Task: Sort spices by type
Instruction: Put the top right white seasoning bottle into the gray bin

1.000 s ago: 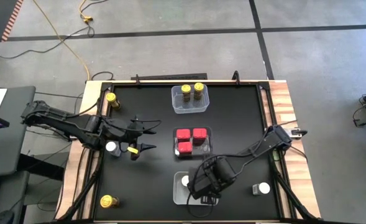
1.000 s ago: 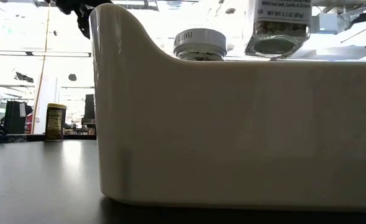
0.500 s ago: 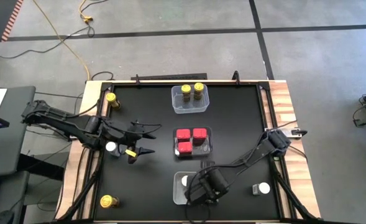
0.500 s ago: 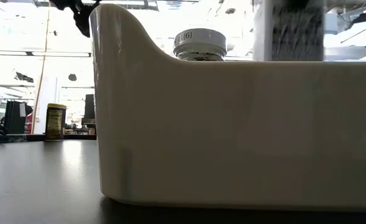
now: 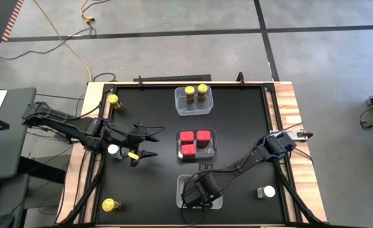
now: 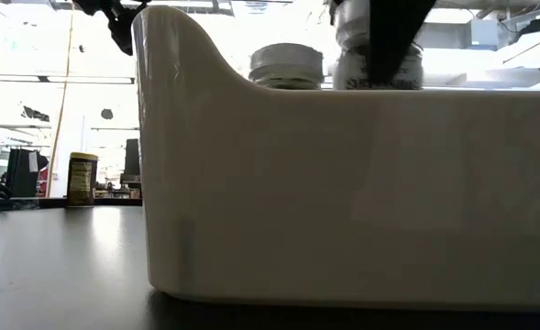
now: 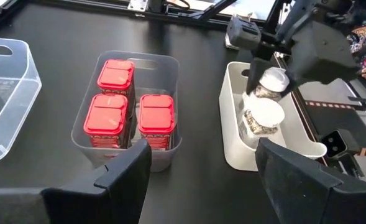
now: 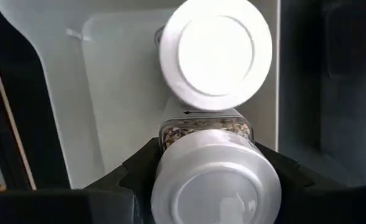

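Observation:
My right gripper (image 5: 195, 191) is down in the white tub (image 5: 181, 201) at the table's near edge, shut on a white-capped jar (image 8: 214, 180). A second white-capped jar (image 8: 215, 56) stands in that tub next to it. My left gripper (image 5: 153, 143) hovers open left of the clear tub (image 7: 170, 146), which holds three red tins (image 7: 107, 118). Two yellow-capped jars (image 5: 195, 92) stand in the far tub. Loose on the table are two yellow-capped jars (image 5: 114, 100) (image 5: 110, 204) and two white-capped jars (image 5: 113, 150) (image 5: 265, 191). My right gripper pinches the white-capped jar between its two fingers (image 8: 139, 168), on the sides of the body just below the cap (image 8: 204, 132). The fingers come from above, pointing down into the tub. The jar's lower part is inside the tub; the tub wall (image 6: 343, 183) hides its base.
The three tubs sit in a row down the table's middle. The raised wooden rim (image 5: 287, 95) borders the black table top. Open black surface lies right of the tubs and between the tubs and the left arm.
My right gripper has moved toward the table's left and near edge and gone down, lowering the held white-capped jar from above the tub's rim into the tub beside the other jar. That other jar has shifted a little toward the left.

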`<state>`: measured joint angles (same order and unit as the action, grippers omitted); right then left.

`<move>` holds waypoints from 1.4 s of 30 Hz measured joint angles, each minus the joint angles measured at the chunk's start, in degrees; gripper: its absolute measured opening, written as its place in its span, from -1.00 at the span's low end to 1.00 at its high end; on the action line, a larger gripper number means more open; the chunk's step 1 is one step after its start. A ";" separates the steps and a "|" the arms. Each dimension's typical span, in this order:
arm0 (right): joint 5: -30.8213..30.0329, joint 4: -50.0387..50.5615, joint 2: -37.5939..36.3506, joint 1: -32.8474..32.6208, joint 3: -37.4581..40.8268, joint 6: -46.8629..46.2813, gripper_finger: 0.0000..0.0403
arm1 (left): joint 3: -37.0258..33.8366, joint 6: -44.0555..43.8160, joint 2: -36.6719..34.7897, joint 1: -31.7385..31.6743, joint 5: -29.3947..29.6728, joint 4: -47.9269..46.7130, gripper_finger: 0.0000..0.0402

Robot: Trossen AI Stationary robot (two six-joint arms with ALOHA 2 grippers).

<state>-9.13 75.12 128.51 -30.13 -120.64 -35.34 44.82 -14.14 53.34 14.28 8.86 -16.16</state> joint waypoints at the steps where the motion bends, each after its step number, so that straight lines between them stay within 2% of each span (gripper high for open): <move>1: 0.01 -0.78 -0.07 0.00 0.00 0.42 0.11 | 0.00 0.20 0.00 0.00 0.08 0.00 0.38; 6: 1.07 -2.06 -0.15 0.00 0.00 2.23 0.11 | 0.00 0.35 0.00 0.00 0.09 -0.18 0.38; 13: 1.46 1.75 -0.18 0.78 0.00 2.85 0.11 | 0.00 0.29 0.00 0.00 0.13 -1.29 0.38; 23: 2.91 -4.01 -0.22 0.97 0.00 3.70 0.11 | 0.00 0.18 0.00 0.00 0.13 -1.29 0.38; 31: -1.93 -3.59 -0.22 1.07 0.00 3.88 0.11 | 0.00 0.17 0.00 0.00 0.13 -1.29 0.38; 42: -1.03 -2.06 -0.22 1.09 0.00 3.85 0.11 | 0.00 0.16 0.00 0.00 0.14 -1.29 0.38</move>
<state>-10.16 73.06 128.29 -29.04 -120.64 -31.49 44.82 -13.98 53.34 14.28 9.01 -17.45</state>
